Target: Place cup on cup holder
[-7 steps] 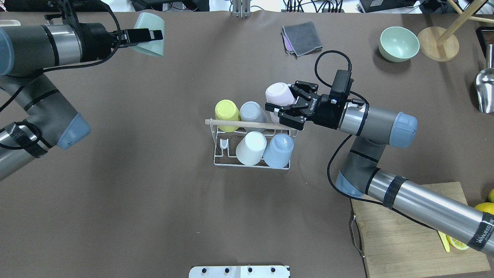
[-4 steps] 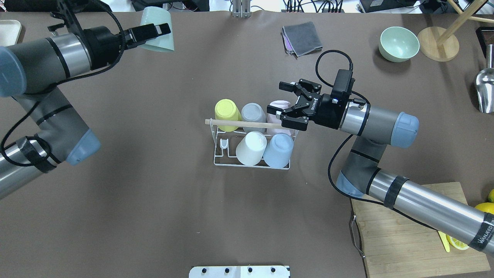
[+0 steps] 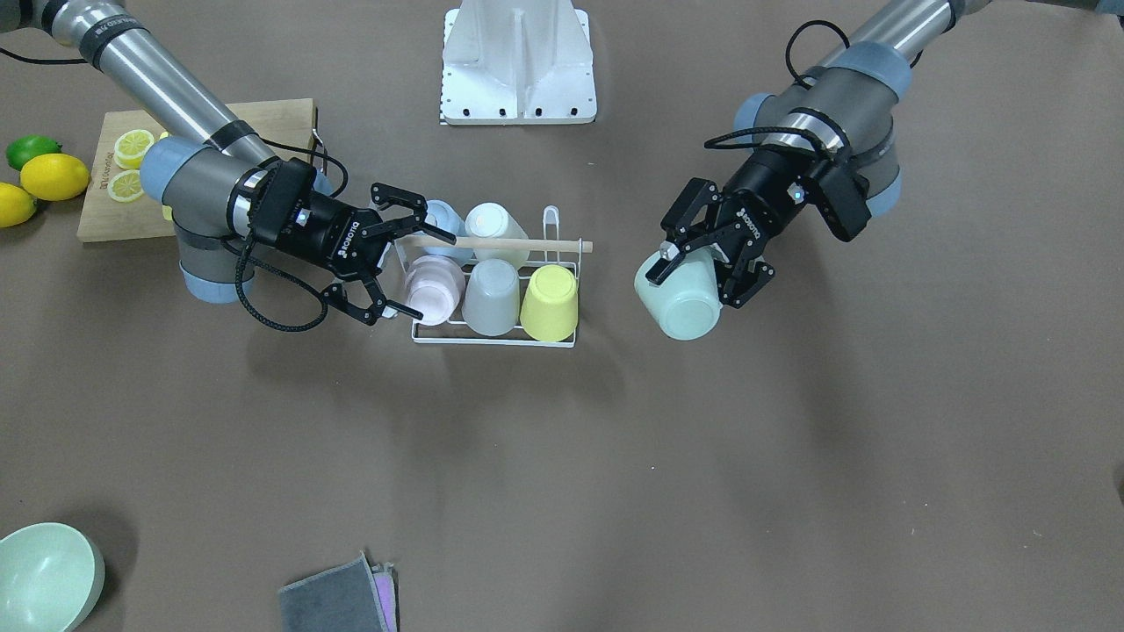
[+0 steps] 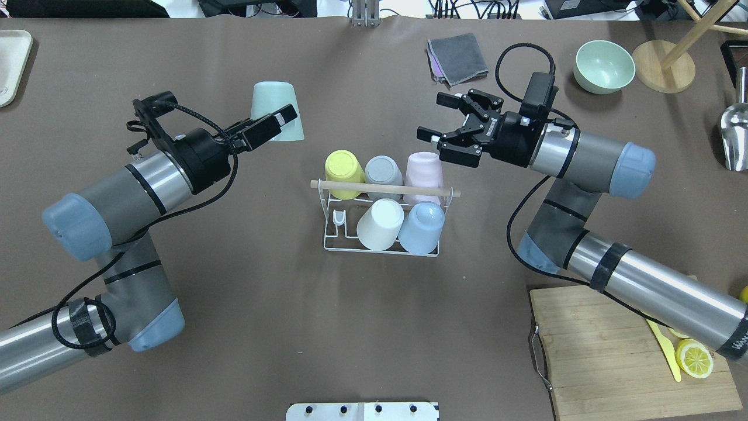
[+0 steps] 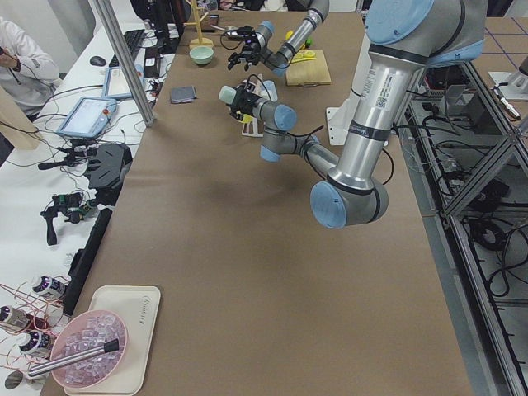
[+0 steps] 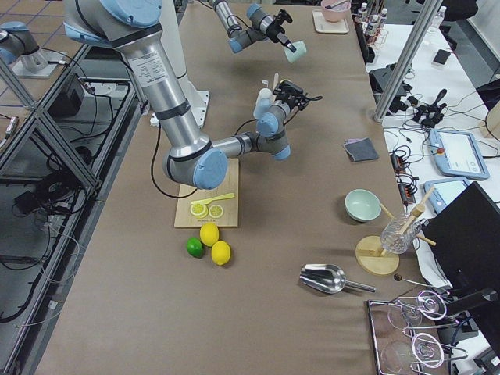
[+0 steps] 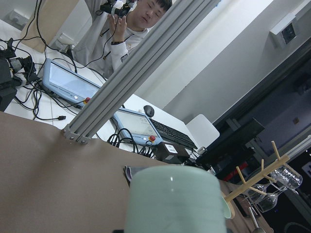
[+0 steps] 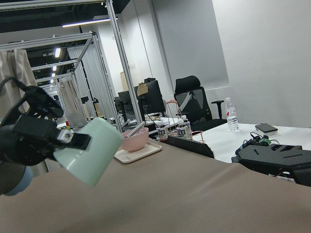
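The cup holder [image 4: 329,233] is a white wire rack with a wooden rod handle [image 4: 385,188], at the table's middle. It carries upside-down yellow [image 4: 343,165], grey [image 4: 383,170], pink [image 4: 425,169], white [image 4: 380,224] and blue [image 4: 422,227] cups. One prong [image 4: 339,218] at its near left is bare. My left gripper [image 4: 279,120] is shut on a mint green cup [image 4: 276,105], held in the air left of and beyond the rack; the cup also shows in the front view [image 3: 680,303] and the left wrist view [image 7: 175,199]. My right gripper [image 4: 433,117] is open and empty, above and just beyond the pink cup.
A grey cloth [image 4: 457,57], a mint bowl [image 4: 603,66] and a wooden stand [image 4: 663,65] lie at the far right. A metal scoop [image 4: 735,134] is at the right edge. A wooden board [image 4: 619,351] with a lemon slice [image 4: 694,358] is near right. A white tray [image 4: 11,58] is far left.
My right gripper opened, left the pink cup on the rack, and drew back away from it. My left arm carried the mint cup rightward and nearer to the rack.
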Robot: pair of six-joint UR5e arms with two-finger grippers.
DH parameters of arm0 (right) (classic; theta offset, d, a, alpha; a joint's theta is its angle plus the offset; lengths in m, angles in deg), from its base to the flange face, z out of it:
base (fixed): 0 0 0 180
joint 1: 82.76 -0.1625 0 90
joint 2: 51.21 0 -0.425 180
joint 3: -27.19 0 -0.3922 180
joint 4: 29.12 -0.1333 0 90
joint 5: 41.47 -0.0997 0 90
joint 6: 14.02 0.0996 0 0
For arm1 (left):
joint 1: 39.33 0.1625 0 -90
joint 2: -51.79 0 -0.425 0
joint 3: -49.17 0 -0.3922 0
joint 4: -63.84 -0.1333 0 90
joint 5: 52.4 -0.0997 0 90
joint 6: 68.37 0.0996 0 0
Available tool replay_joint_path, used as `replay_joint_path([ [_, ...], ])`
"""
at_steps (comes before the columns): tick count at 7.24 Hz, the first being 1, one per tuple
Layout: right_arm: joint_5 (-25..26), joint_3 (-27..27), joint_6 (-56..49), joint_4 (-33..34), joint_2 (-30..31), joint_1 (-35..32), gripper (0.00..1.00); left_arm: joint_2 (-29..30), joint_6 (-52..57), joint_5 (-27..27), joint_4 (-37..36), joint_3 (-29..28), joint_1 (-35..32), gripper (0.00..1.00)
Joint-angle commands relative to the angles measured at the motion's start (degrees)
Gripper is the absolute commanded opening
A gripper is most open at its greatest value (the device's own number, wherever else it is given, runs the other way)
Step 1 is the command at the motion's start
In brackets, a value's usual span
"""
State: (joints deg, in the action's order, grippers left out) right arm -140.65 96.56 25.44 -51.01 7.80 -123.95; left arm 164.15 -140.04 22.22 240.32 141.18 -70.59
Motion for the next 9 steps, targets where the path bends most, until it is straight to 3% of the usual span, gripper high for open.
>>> replay_joint_path([
  [1,-2.8,5.4,1.0,8.7,0.0,-5.0,1.0,0.2,2.3,-1.0,0.0,2.2,0.9,0.44],
  [3,-3.0,7.5,-0.3,16.7,-0.1,-9.2,1.0,0.6,3.7,-3.8,0.0,2.8,1.4,0.44],
  [5,-4.2,8.1,-3.5,25.1,0.1,-11.8,1.0,1.4,10.8,-9.1,0.0,2.7,7.9,0.44],
  [7,-4.4,16.0,-6.9,42.4,2.5,-13.9,1.0,1.6,16.2,-11.1,0.0,2.8,11.8,0.44],
  [9,-5.2,19.6,-9.3,57.1,2.7,-15.8,1.0,2.4,18.6,-11.4,0.0,2.8,14.8,0.43],
])
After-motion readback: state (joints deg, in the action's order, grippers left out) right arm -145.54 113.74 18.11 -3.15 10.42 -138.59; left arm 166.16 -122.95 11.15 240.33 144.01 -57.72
